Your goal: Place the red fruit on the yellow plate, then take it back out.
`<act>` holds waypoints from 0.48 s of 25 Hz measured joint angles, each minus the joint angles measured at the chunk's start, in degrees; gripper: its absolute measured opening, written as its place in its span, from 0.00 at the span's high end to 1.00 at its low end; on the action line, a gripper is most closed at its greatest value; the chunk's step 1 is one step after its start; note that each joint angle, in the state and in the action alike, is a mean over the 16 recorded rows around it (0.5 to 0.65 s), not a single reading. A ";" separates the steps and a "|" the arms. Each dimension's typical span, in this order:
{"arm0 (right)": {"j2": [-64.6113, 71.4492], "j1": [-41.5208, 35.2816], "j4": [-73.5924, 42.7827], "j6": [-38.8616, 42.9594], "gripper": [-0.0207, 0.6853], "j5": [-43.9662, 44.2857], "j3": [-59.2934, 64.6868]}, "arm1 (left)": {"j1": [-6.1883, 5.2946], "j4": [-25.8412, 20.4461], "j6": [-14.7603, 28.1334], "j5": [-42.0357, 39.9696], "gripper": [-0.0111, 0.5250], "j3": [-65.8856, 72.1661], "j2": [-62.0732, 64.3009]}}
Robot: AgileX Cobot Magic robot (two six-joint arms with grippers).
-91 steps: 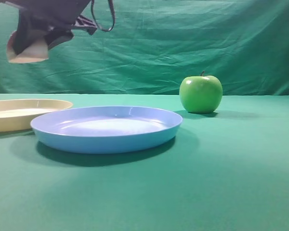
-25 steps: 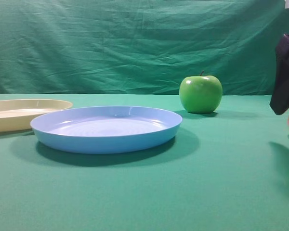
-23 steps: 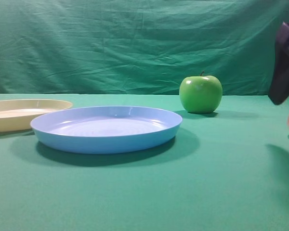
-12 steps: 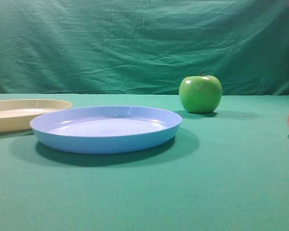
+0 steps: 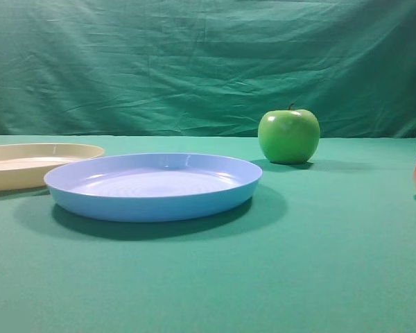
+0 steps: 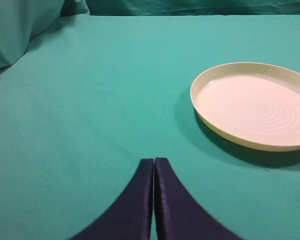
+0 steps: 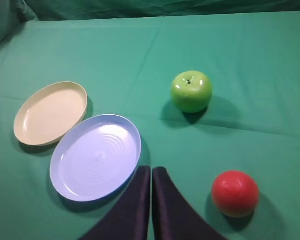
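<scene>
The plate (image 7: 51, 113) lies bare, and the fruit (image 7: 235, 193) sits on the cloth (image 7: 250, 60), not on any dish. From how things lie I judge the task to be at its end: the fruit is out of the plate and set down, and nothing looks left for me except to stay clear.

My right gripper (image 7: 151, 172) is clenched, its two dark fingers pressed flat together with no gap, grasping nothing and touching nothing. It hangs above the cloth. The fruit is down to its right, close but apart from the fingers. The blue plate (image 7: 96, 157) is just to its left, the plate farther left beyond that, and the apple (image 7: 191, 91) ahead and a little right.

My left gripper (image 6: 153, 165) is also clenched and empty, fingers meeting along a thin seam, over bare cloth. The plate lies ahead of it to the right, well apart from the fingertips.
</scene>
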 joint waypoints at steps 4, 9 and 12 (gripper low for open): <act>-4.73 -0.48 -1.97 0.00 0.97 1.67 0.73 | 0.00 0.00 0.00 0.00 0.98 0.00 0.00; -10.59 -1.81 -3.75 0.00 0.97 0.64 3.42 | 0.00 0.00 0.00 0.00 0.98 0.00 0.00; -14.16 -2.81 -4.29 0.00 0.97 -2.01 6.16 | 0.00 0.00 0.00 0.00 0.98 0.00 0.00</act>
